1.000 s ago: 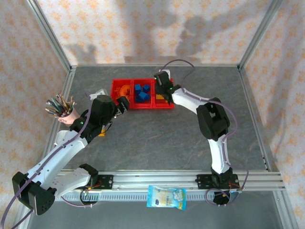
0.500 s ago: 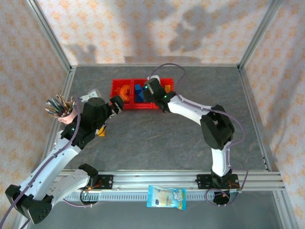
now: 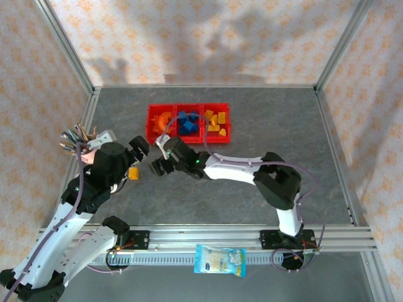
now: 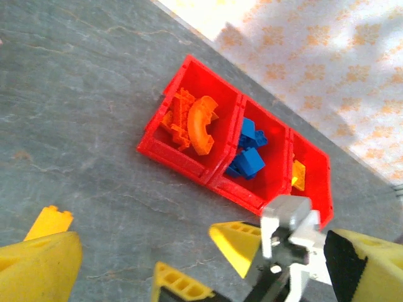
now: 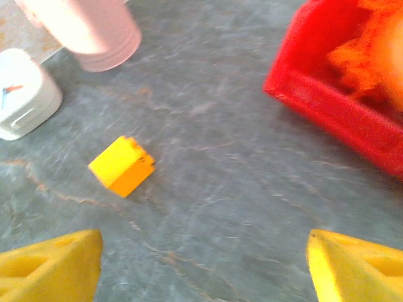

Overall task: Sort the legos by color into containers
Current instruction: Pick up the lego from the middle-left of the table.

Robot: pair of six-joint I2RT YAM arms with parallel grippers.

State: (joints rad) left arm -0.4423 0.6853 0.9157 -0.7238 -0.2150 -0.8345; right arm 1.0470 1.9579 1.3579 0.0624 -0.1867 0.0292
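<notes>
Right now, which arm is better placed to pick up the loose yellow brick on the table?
Probably the right. The right gripper is open and points at the yellow brick, which lies ahead between its fingers. The left gripper, also open, has the brick off to one side by a finger.

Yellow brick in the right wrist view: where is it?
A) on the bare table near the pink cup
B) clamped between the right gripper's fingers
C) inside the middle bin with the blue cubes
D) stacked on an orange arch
A: the yellow brick lies by itself on the grey table near the pink cup, and the open right gripper is apart from it.
</notes>
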